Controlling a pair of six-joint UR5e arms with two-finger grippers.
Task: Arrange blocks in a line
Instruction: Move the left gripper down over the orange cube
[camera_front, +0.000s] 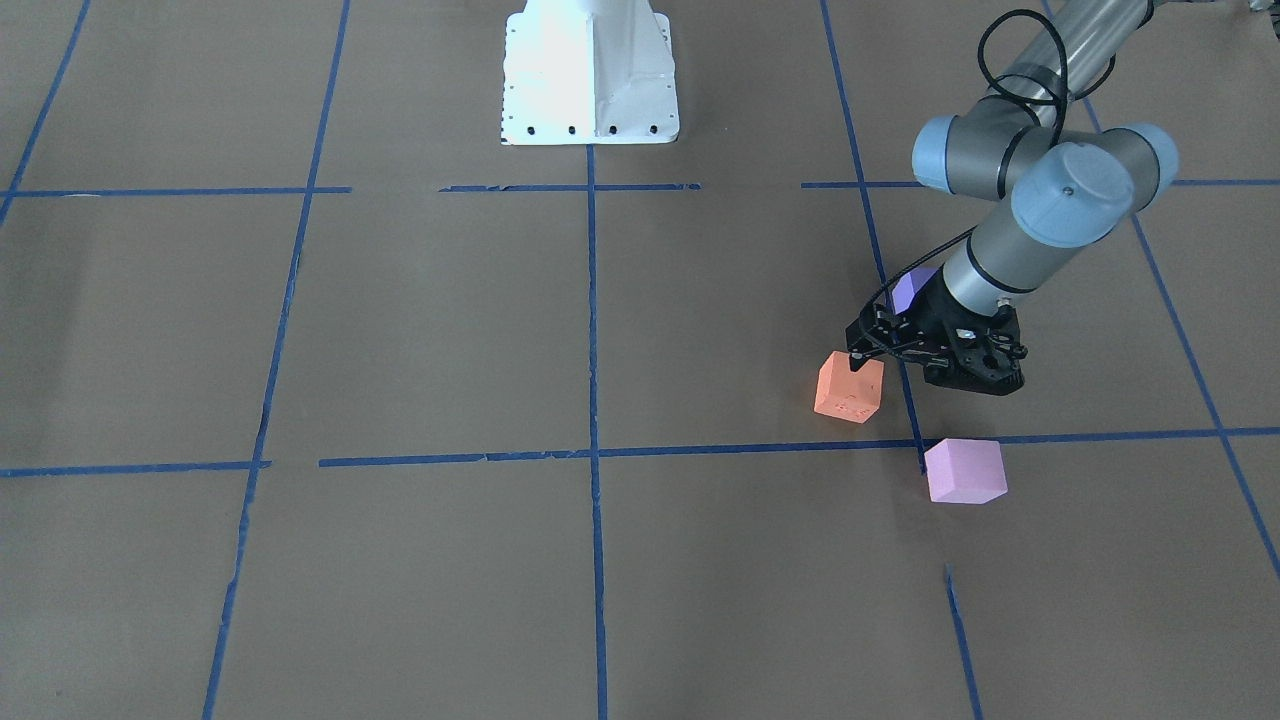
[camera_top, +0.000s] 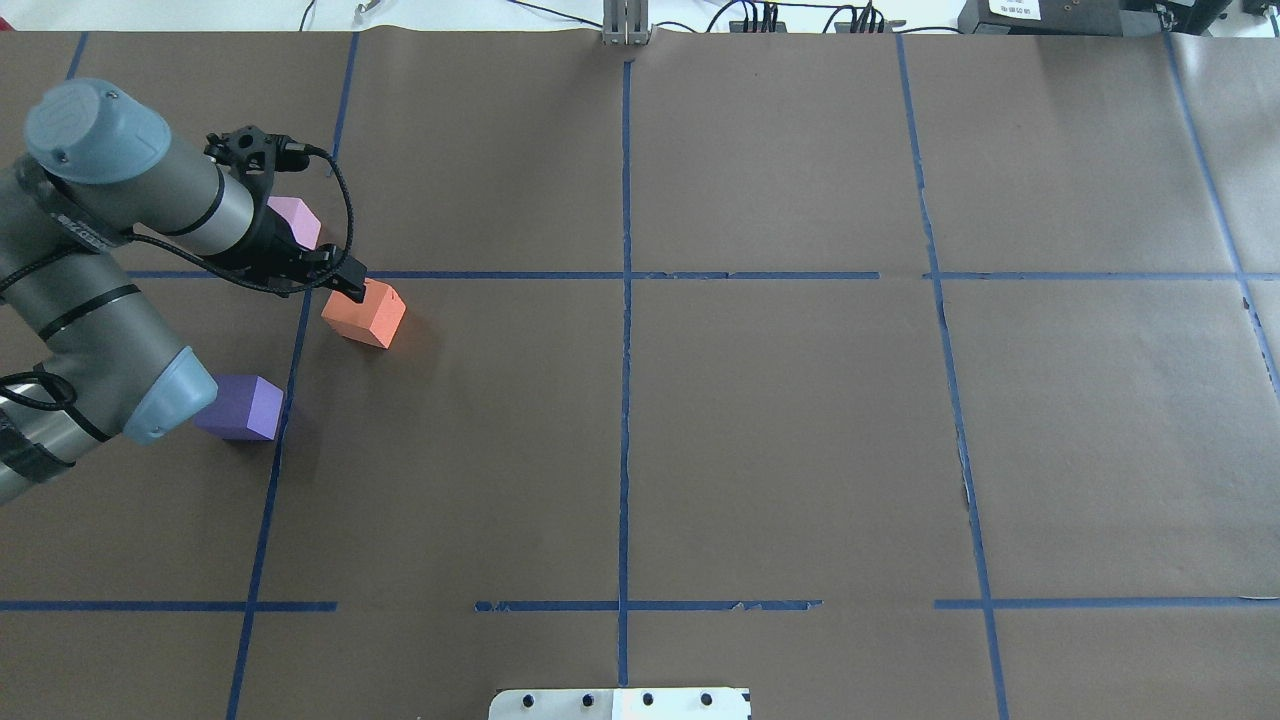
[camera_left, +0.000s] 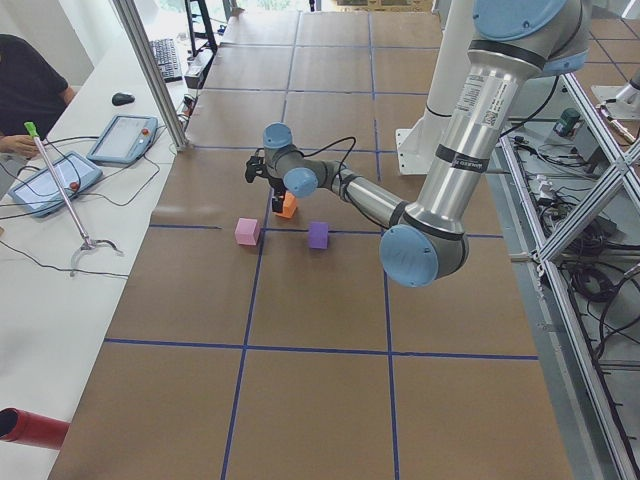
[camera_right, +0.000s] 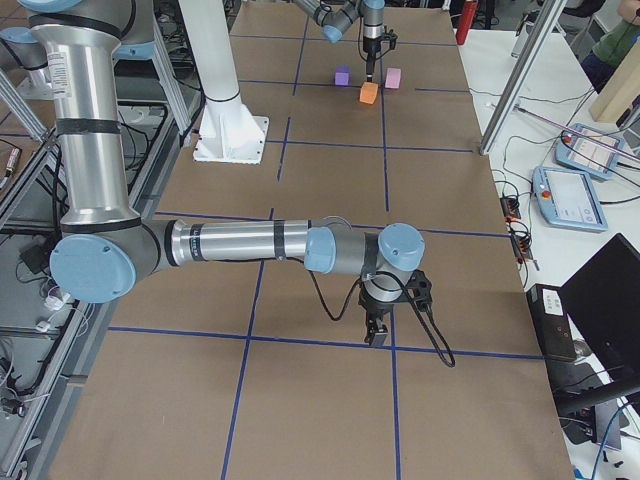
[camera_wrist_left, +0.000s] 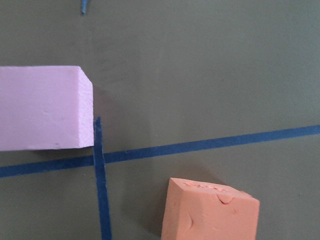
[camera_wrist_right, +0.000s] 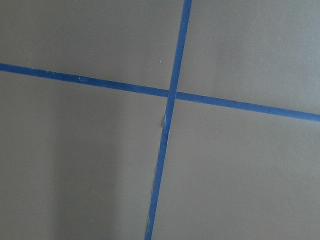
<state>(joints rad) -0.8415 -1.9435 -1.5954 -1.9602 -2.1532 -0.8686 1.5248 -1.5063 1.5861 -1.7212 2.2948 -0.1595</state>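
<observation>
My left end effector (camera_top: 345, 283) sits low at the orange block (camera_top: 364, 313), one fingertip touching its top far edge; I cannot tell whether the fingers are apart or together, and nothing looks gripped. The orange block rests on the desk (camera_top: 760, 440) just right of a blue tape line (camera_top: 290, 375). The pink block (camera_top: 296, 221) lies just beyond it, past the tape crossing, and the violet block (camera_top: 243, 407) sits nearer me, left of that line. The three are not yet straight: orange sits off to the right. I judge I'm nudging or lining up on orange; next it needs shifting left between the other two. My right end effector (camera_right: 378, 330) hangs over bare desk, well apart; its state I cannot tell.
</observation>
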